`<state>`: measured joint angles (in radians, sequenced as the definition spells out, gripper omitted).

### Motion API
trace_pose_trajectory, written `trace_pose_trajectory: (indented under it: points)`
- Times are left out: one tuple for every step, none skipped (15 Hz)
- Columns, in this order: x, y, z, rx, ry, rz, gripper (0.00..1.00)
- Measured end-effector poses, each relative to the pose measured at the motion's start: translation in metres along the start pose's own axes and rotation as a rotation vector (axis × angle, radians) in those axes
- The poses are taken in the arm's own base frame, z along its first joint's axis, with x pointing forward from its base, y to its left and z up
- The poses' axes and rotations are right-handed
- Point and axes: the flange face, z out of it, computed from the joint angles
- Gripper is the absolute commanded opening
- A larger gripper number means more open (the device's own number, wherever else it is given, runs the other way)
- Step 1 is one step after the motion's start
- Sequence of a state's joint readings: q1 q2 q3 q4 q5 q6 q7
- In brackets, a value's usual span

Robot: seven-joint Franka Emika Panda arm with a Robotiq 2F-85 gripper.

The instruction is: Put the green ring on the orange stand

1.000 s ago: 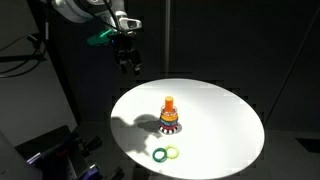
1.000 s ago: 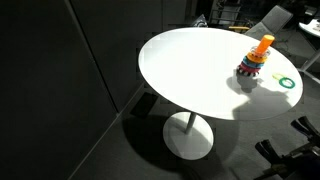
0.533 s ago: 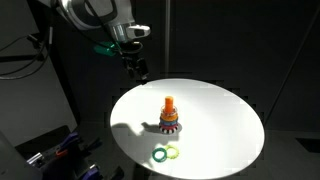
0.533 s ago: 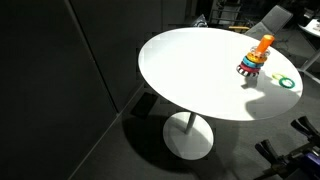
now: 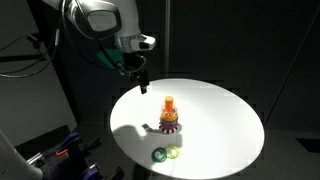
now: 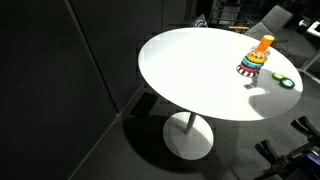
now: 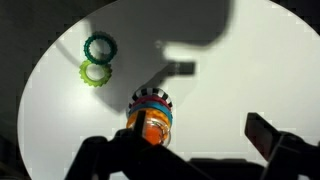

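The small, thin dark green ring lay flat on the round white table, near its front edge in an exterior view, touching the lighter yellow-green ring of similar size just to its right. Behind the pair, nearer the middle of the table, stood the orange stand, a small upright peg with a rounded top rising from a wider red, white and dark striped round base; several rings sat on it. The arm's black gripper hung in the air over the far left rim of the table, well apart from both the stand and the rings, pointing downward. In the wrist view its jaws stood spread wide with nothing between them, the stand showing below them and the dark green ring lying farther off, touching the yellow-green ring. In an exterior view the stand rose near the table's far right edge.
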<state>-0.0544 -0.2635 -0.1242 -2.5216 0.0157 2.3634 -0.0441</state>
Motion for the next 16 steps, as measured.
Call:
trace_pose_trajectory:
  points:
    - [0.000, 0.000, 0.000, 0.000, 0.000, 0.000, 1.00]
    - [0.000, 0.000, 0.000, 0.000, 0.000, 0.000, 1.00]
    - [0.000, 0.000, 0.000, 0.000, 0.000, 0.000, 1.00]
    - [0.000, 0.000, 0.000, 0.000, 0.000, 0.000, 1.00]
    - [0.000, 0.000, 0.000, 0.000, 0.000, 0.000, 1.00]
    - [0.000, 0.000, 0.000, 0.000, 0.000, 0.000, 1.00]
    - [0.000, 0.000, 0.001, -0.004, -0.002, 0.002, 1.00]
    - [0.000, 0.001, 0.003, -0.009, -0.006, 0.008, 1.00]
    - [0.000, 0.004, 0.005, -0.016, -0.012, 0.020, 1.00]
    - [0.000, 0.008, 0.009, -0.022, -0.021, 0.034, 1.00]
    - [-0.001, 0.014, 0.014, -0.027, -0.030, 0.053, 1.00]
    - [-0.001, 0.020, 0.019, -0.030, -0.036, 0.072, 1.00]
    - [0.000, 0.026, 0.023, -0.032, -0.040, 0.092, 1.00]
    - [0.000, 0.032, 0.028, -0.034, -0.041, 0.110, 1.00]
    - [0.000, 0.037, 0.034, -0.037, -0.041, 0.128, 1.00]
    - [0.000, 0.043, 0.039, -0.039, -0.043, 0.149, 1.00]
